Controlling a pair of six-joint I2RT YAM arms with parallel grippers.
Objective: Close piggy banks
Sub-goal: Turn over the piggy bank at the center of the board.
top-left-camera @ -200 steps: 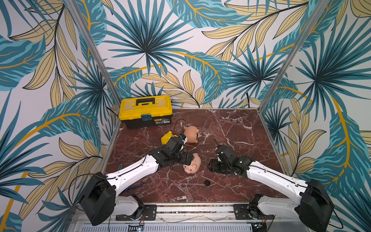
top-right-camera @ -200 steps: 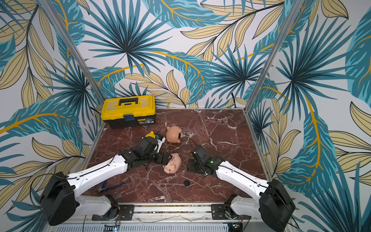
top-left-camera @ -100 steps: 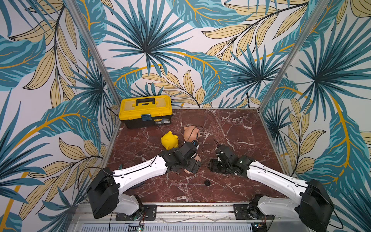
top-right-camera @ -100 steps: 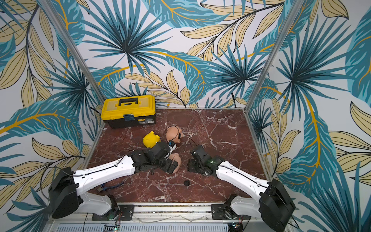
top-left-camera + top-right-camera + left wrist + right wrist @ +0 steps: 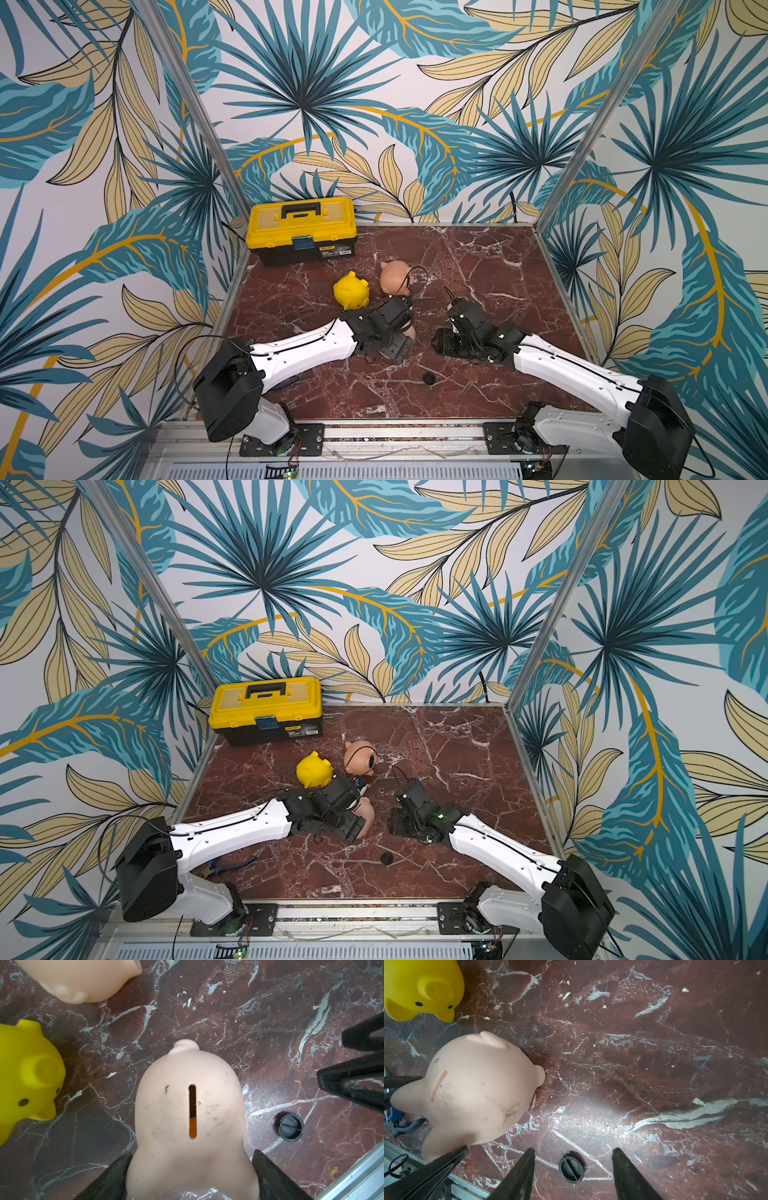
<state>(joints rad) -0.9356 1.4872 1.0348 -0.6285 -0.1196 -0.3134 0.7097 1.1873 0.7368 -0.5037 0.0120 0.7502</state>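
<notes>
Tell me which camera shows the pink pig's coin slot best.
The left wrist view: the coin slot on the pink pig faces it squarely. The right wrist view catches the slot slanted. In both top views the left arm covers it.

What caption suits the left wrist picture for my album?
Left arm's black fingers flank a pale pink plastic piggy bank, coin slot up, on red marble tabletop.

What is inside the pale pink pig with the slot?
Through the slot in the pink pig you see only dark and an orange glow. The pig's shell covers everything else inside.
</notes>
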